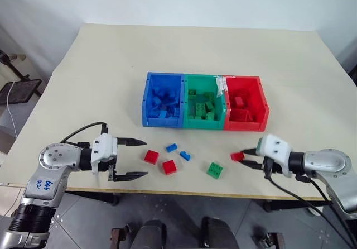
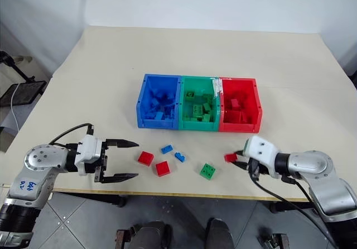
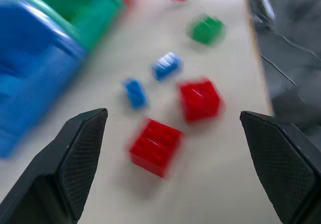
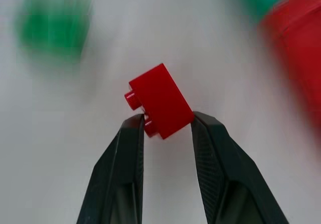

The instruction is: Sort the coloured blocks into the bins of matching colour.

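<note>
Well along, by the look of it: three open rectangular plastic bins in a row mid-table, blue, green and red, each already holding bricks of its own colour, with two red studded plastic bricks, two small blue ones and one green one loose near the table's front edge. Right end effector clamped on a further small red brick towards the front right, bound presumably for the red bin; left end effector spread wide and empty beside the loose red pair. From the right wrist, pads plainly pinching the brick's sides, merely a red speck at the fingertips from the head; from the head, the bins' contents.
</note>
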Robot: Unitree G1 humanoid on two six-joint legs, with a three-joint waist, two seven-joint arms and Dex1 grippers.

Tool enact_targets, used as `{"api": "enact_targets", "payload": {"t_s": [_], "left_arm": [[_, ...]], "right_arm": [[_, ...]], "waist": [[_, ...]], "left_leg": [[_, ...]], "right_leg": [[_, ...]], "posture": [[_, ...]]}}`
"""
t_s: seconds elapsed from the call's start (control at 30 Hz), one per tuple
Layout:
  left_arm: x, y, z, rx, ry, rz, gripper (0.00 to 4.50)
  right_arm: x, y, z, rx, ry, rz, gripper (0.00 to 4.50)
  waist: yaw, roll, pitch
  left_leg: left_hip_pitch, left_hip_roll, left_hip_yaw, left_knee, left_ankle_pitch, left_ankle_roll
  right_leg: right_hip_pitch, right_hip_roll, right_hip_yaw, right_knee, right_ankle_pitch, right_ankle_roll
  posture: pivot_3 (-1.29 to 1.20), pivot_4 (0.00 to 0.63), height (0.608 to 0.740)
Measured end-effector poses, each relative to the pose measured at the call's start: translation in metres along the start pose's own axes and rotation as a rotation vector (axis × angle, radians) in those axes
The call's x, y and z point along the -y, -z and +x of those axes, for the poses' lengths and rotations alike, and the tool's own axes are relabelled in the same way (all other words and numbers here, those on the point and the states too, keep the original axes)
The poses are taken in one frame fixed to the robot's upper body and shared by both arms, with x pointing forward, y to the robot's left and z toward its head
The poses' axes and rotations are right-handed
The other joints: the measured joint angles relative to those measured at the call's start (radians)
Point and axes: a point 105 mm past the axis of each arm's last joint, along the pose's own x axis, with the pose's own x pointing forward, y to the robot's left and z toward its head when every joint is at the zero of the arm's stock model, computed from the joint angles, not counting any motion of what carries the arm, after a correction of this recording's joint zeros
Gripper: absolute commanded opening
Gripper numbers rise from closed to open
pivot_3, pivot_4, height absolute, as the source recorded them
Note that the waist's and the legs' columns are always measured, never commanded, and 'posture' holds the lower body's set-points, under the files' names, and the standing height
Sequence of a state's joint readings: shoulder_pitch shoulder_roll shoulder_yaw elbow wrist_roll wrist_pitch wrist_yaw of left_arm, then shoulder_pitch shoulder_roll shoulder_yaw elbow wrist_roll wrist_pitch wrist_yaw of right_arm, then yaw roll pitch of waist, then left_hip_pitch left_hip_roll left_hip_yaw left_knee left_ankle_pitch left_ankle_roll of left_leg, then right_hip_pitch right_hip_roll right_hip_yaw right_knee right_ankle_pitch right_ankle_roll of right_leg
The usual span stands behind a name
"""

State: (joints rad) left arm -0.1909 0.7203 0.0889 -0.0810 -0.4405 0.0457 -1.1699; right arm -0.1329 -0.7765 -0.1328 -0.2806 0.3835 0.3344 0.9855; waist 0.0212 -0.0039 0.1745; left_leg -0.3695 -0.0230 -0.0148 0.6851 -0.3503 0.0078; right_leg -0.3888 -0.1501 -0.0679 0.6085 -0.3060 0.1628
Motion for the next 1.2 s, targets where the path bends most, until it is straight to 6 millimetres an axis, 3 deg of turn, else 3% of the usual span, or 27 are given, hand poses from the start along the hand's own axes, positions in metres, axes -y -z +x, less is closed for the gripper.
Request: {"api": "enact_targets", "payload": {"t_s": [0.13,0.3,0.47,0.57,0.67,0.8,1.0,1.1,1.2], "left_arm": [[-0.013,-0.020,-0.003,0.054,-0.089,0.009,4.50],[-0.014,-0.012,-0.009,0.013,-0.106,-0.007,4.50],[-0.027,-0.007,-0.023,-0.007,-0.189,-0.027,4.50],[-0.026,-0.007,-0.025,-0.018,-0.193,-0.034,4.50],[-0.020,-0.006,-0.024,-0.028,-0.160,-0.033,4.50],[-0.019,-0.014,-0.014,-0.005,-0.113,0.010,4.50],[-0.009,-0.017,0.015,-0.018,0.037,0.132,4.50],[-0.005,-0.014,0.020,-0.032,0.103,0.140,4.50],[-0.007,-0.008,0.018,-0.046,0.113,0.115,4.50]], "right_arm": [[0.049,-0.037,-0.015,0.172,0.244,0.065,0.99],[0.096,-0.040,-0.019,0.165,0.424,0.118,0.99],[0.112,-0.040,-0.002,0.122,0.449,0.087,2.63],[0.106,-0.036,0.002,0.122,0.409,0.071,3.58],[0.071,-0.022,-0.007,0.123,0.252,0.098,4.49],[0.026,0.001,-0.036,0.105,0.108,0.129,4.49],[0.007,0.038,-0.079,-0.081,0.042,0.076,4.49],[-0.001,0.041,-0.080,-0.134,-0.041,0.079,4.49],[-0.013,0.030,-0.061,-0.109,-0.148,0.087,4.49]], "waist": [[-0.001,0.000,0.000],[-0.004,0.001,0.000],[-0.019,0.001,0.001],[-0.022,0.001,0.001],[-0.017,0.001,0.001],[-0.002,0.001,0.001],[0.000,0.001,0.001],[-0.010,0.002,0.001],[-0.020,0.002,0.001]], "left_leg": [[0.000,0.000,-0.001,-0.001,0.000,-0.001],[-0.001,-0.004,0.001,-0.001,0.000,-0.001],[-0.001,-0.004,0.000,-0.002,0.000,-0.001],[-0.001,-0.005,0.000,-0.002,-0.001,0.000],[-0.003,-0.002,-0.001,-0.002,-0.002,-0.001],[-0.002,-0.005,0.001,-0.001,-0.002,0.000],[0.004,-0.003,0.009,0.000,-0.002,0.000],[0.004,-0.001,0.009,-0.001,-0.002,0.000],[0.004,0.000,0.005,-0.001,-0.002,0.000]], "right_leg": [[-0.001,0.000,0.000,0.002,0.000,0.000],[-0.002,0.000,0.000,0.002,0.000,0.000],[-0.003,0.001,-0.001,0.002,0.000,0.000],[-0.003,0.000,-0.001,0.002,0.000,0.000],[-0.003,0.000,-0.005,0.003,0.000,0.000],[-0.001,-0.001,-0.006,0.001,0.000,0.000],[0.006,0.000,-0.006,-0.004,0.000,0.000],[0.005,0.001,-0.006,-0.003,0.000,-0.001],[0.005,0.002,-0.006,-0.003,0.000,-0.001]], "posture": [[0.00,0.150,0.740],[0.00,0.150,0.740],[0.00,0.150,0.740],[0.00,0.150,0.740],[0.00,0.150,0.740],[0.00,0.150,0.740],[0.00,0.150,0.740],[0.00,0.150,0.740],[0.00,0.150,0.740]]}}
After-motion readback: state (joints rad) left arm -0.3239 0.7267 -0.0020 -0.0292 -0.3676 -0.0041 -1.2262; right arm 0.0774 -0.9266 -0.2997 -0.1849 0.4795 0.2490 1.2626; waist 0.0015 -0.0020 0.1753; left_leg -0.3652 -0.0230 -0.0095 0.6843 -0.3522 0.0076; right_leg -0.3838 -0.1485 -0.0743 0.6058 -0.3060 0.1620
